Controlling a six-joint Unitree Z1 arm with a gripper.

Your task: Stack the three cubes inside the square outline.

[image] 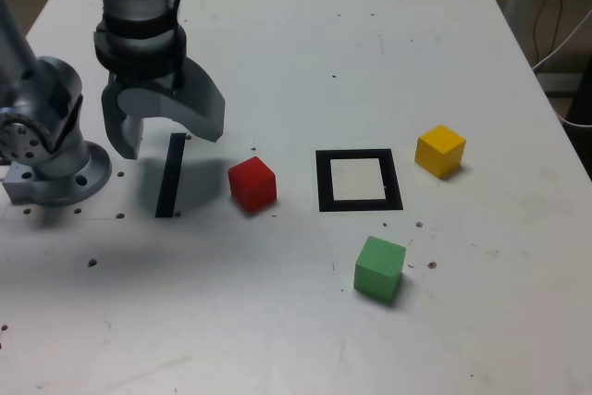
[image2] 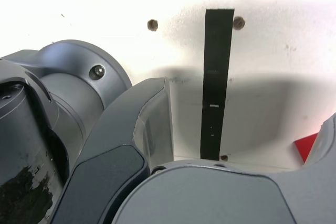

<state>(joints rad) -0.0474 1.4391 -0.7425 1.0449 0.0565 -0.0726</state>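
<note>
In the exterior view the three cubes lie apart on the white table [image: 305, 34]. The red cube [image: 252, 182] sits just left of the square outline [image: 359, 179]. The yellow cube [image: 439, 150] is to the outline's right, and the green cube [image: 379, 267] lies in front of it. Only white centre shows inside the outline. My gripper [image: 166, 141] hangs open above the table, left of the red cube, with nothing between its fingers. In the wrist view the open gripper [image2: 236, 129] frames bare table, and a corner of the red cube [image2: 306, 146] shows beside one finger.
A narrow black strip [image: 170, 176] lies under the gripper, also the strip [image2: 216, 77] in the wrist view. The arm's grey base [image: 55, 154] stands at the exterior view's left. Cables [image: 555, 25] hang off the table's right edge.
</note>
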